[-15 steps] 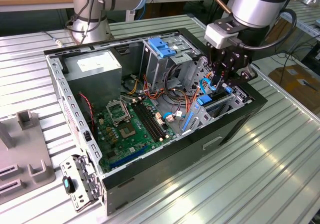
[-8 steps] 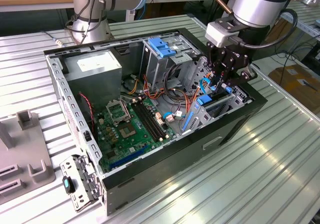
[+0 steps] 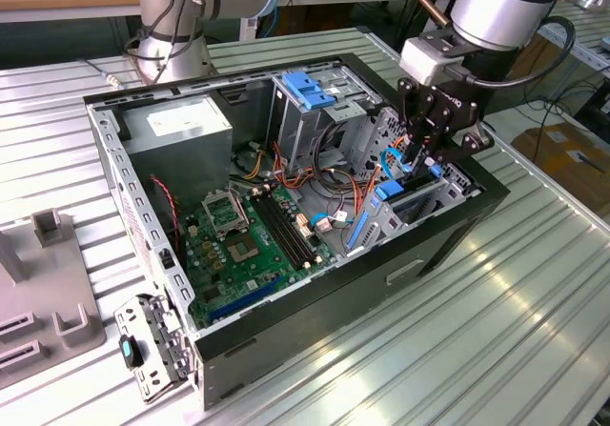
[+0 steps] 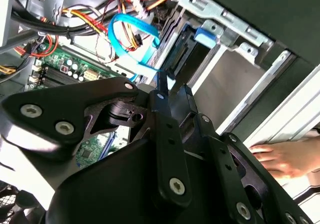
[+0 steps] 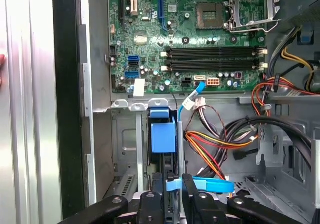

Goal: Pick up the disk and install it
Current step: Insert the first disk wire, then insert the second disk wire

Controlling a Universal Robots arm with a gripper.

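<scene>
The disk [image 5: 163,134] stands on edge in the grey drive bay [image 3: 424,207] at the corner of the open computer case on the exterior view's right. Its blue side rail faces up, and its dark body [image 4: 181,53] runs down into the bay. My gripper [image 3: 419,159] hangs straight above it. In both wrist views the black fingers [image 5: 160,191] sit close on either side of the disk's near end. My gripper [image 5: 173,186] looks shut on the disk, and its tips [image 4: 172,88] stand between the bay's rails.
A blue flat cable [image 5: 205,185] loops right beside the fingers, with red, yellow and orange wires [image 5: 220,139] next to the bay. The motherboard [image 3: 248,245], grey power supply box [image 3: 181,131] and blue-latched cage [image 3: 310,88] sit in the case. A hand [image 4: 280,156] rests outside the case wall.
</scene>
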